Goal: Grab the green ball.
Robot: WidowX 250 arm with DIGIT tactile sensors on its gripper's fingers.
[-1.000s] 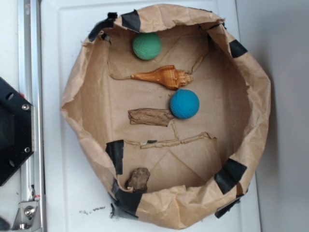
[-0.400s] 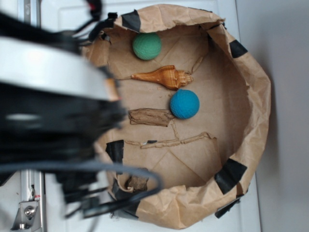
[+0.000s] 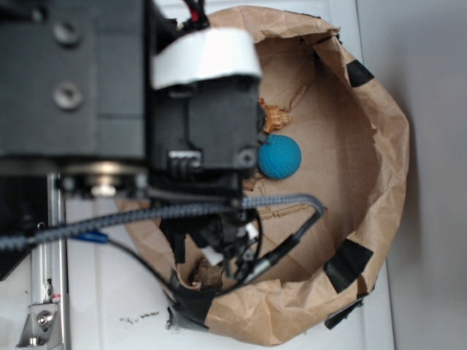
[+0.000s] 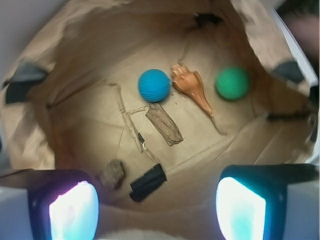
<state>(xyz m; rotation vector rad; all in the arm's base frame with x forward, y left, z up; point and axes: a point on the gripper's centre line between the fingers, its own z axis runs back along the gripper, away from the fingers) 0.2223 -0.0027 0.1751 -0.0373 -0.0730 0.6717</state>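
Overhead, the gripper (image 4: 157,200) hangs above the near part of a brown paper bag tray (image 4: 30,125), its two pale-lit fingers (image 4: 72,210) spread wide apart with nothing between them. In the exterior view the black arm (image 3: 197,131) fills the left and centre of the picture and hides most of the tray floor, including the target.

Seen from the wrist camera, a small dark rock (image 4: 112,174) and a strip of black tape (image 4: 148,182) lie closest, just ahead of the fingers. Farther out sits a flat piece of bark (image 4: 164,124), and beyond it, slightly left of centre, the blue ball (image 4: 154,85). An orange seashell (image 4: 192,87) lies just right of the blue ball, its point trailing back toward the gripper.

The green ball (image 4: 232,83) rests farthest ahead and to the right, beside the shell and near the tray's far wall, well apart from the gripper.

The grasp appears not yet begun: the gripper is empty, high and off to one side. Moving forward and right over the green ball, lowering and closing all seem left to do.
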